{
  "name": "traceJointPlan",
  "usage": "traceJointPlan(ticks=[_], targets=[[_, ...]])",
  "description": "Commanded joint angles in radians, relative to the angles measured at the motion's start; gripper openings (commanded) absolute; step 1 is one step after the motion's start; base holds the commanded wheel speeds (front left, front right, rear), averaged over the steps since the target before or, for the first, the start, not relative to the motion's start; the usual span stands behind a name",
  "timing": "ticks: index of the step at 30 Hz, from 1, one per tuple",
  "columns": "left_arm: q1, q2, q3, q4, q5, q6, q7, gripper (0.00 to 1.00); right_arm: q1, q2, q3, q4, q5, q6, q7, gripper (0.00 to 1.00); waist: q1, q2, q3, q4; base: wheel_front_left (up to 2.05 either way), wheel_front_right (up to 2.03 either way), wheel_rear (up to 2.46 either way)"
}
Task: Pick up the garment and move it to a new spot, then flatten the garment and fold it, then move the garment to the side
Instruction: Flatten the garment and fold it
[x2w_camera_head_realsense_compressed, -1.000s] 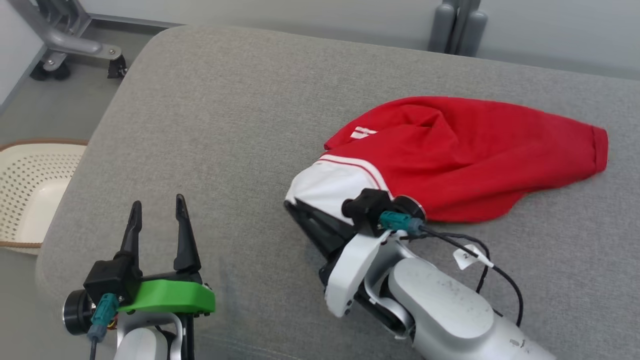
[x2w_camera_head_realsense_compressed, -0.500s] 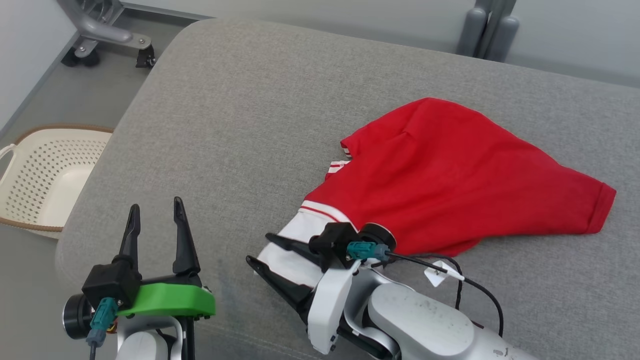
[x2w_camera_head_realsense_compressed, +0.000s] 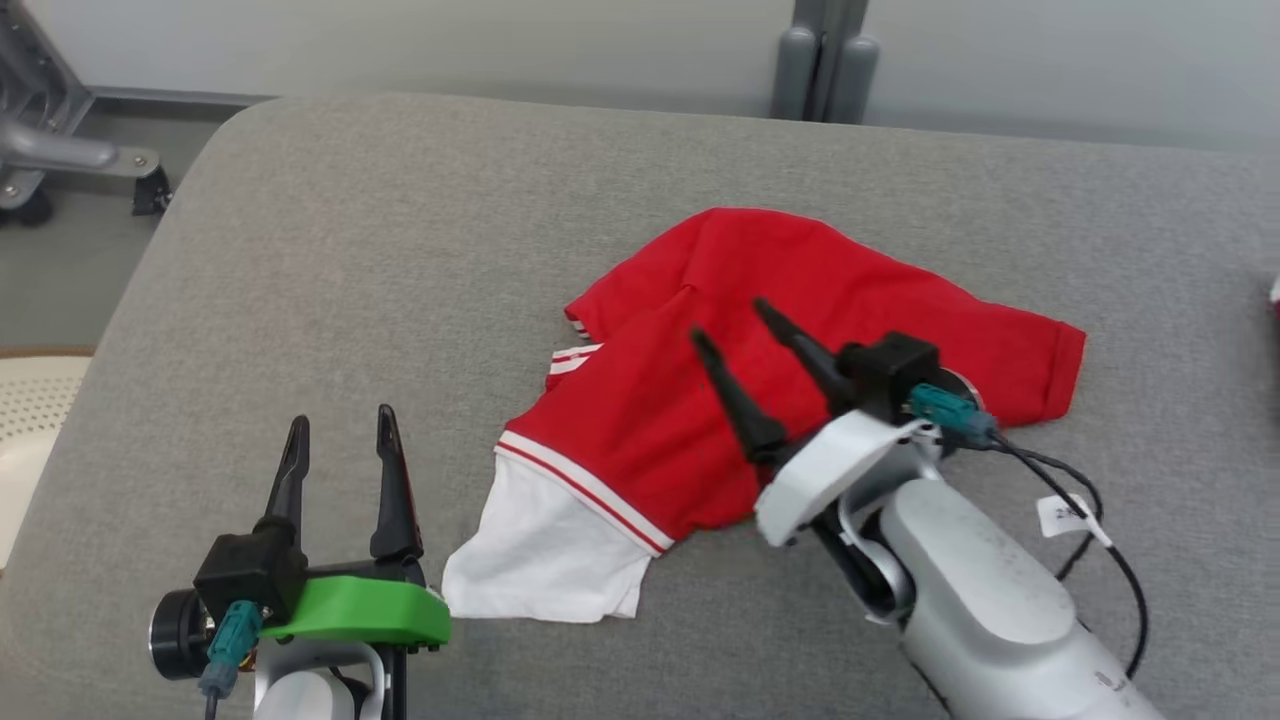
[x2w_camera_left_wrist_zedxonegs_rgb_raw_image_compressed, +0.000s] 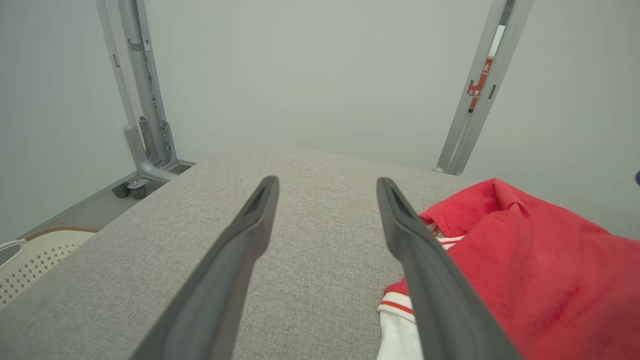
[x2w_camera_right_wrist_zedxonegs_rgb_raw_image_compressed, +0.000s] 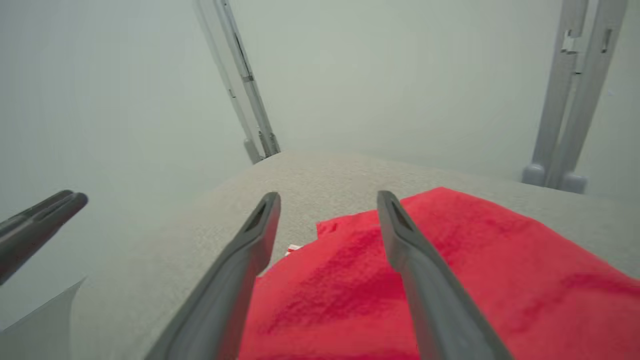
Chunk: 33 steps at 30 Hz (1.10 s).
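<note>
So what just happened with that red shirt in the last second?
The right gripper was clamped on the white end of the garment. It opened, let go and rose, and now hangs open above the red part. The garment settled flatter on the grey cushion. The left gripper stayed open and idle. The camera itself shifted too.

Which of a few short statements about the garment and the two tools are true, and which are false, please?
1. The right tool grips the garment. False: its jaws stand open over the garment, holding nothing.
2. The left tool is open and empty. True.
3. The garment hangs over the edge of the grey cushion. False: it lies wholly on top.
4. The garment's white part is its end nearest the left tool. True.
</note>
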<state>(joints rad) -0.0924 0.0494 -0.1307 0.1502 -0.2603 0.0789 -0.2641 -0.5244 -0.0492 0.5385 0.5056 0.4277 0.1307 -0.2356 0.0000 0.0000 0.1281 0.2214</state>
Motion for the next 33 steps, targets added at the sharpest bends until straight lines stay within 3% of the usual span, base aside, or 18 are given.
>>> traceJointPlan(ticks=[1,7,12,20,26,27,29,31,33], targets=[[0.014,0.002,-0.004,0.002,0.003,-0.003,0.000,1.00,0.041,-0.011,-0.071,0.009,-0.051,0.000,-0.001,1.00,0.0000,0.0000,-0.021,-0.061,0.00,0.00,0.00],[0.009,0.002,-0.019,0.001,-0.003,0.003,0.000,1.00,0.129,-0.048,-0.378,0.009,-0.272,0.000,0.061,1.00,0.0000,0.0000,-0.007,-0.096,0.00,0.00,0.00],[-0.005,0.002,-0.028,0.003,-0.006,0.001,0.000,1.00,0.155,-0.049,-0.543,0.007,-0.394,0.000,0.126,1.00,0.0000,0.0000,0.009,-0.101,0.00,0.00,0.00],[-0.031,0.002,-0.046,0.012,-0.007,-0.005,0.000,1.00,0.091,-0.057,-0.688,0.141,-0.480,0.000,0.180,1.00,0.0000,0.0000,0.038,-0.061,0.00,0.00,0.00],[-0.032,0.002,-0.045,0.019,-0.005,-0.006,0.000,1.00,0.024,-0.063,-0.733,0.289,-0.460,0.000,0.198,1.00,0.0000,0.0000,0.047,-0.028,0.00,0.00,0.00],[-0.032,0.002,-0.045,0.021,-0.005,-0.007,0.000,1.00,0.014,-0.060,-0.736,0.313,-0.438,0.000,0.202,0.49,0.0000,0.0000,0.046,-0.024,0.00,0.00,0.00],[-0.029,0.002,-0.045,0.022,-0.005,-0.006,0.000,1.00,-0.002,-0.058,-0.731,0.343,-0.402,0.000,0.196,0.30,0.0000,0.0000,0.042,-0.020,0.00,0.00,0.00],[-0.021,0.002,-0.042,0.024,-0.004,-0.003,0.000,1.00,-0.016,-0.067,-0.711,0.355,-0.364,0.000,0.171,0.00,0.0000,0.0000,0.033,-0.021,0.00,0.00,0.00],[-0.011,0.002,-0.038,0.025,-0.001,0.000,0.000,1.00,-0.020,-0.079,-0.688,0.346,-0.334,0.000,0.139,0.00,0.0000,0.0000,0.022,-0.028,0.00,0.00,0.00]])
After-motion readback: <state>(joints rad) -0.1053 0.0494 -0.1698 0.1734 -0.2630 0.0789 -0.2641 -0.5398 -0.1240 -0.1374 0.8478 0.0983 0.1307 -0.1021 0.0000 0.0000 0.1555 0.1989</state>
